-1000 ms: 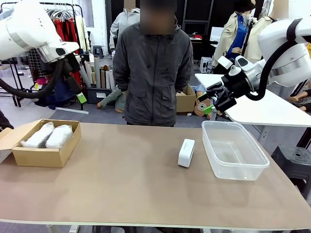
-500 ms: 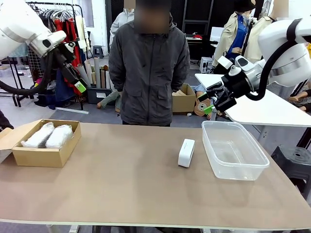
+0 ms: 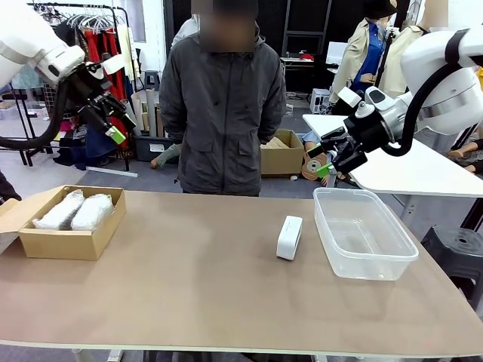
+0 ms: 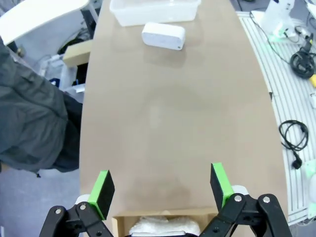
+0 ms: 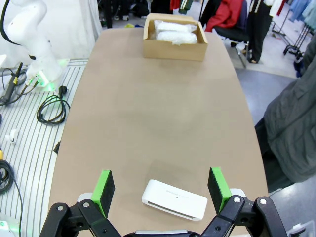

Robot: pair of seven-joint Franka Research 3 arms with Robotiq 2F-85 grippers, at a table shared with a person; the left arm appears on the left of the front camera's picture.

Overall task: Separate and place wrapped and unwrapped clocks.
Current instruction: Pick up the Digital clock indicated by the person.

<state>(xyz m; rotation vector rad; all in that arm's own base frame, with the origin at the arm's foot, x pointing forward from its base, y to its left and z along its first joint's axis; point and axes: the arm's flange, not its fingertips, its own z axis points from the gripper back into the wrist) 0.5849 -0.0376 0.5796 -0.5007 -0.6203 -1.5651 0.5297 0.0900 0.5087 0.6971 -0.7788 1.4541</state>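
Both the left hand (image 4: 161, 183) and right hand (image 5: 161, 183) hang empty, fingers spread wide.

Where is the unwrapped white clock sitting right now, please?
In the front view the unwrapped clock stands on the table right of centre, just left of the clear plastic tub.
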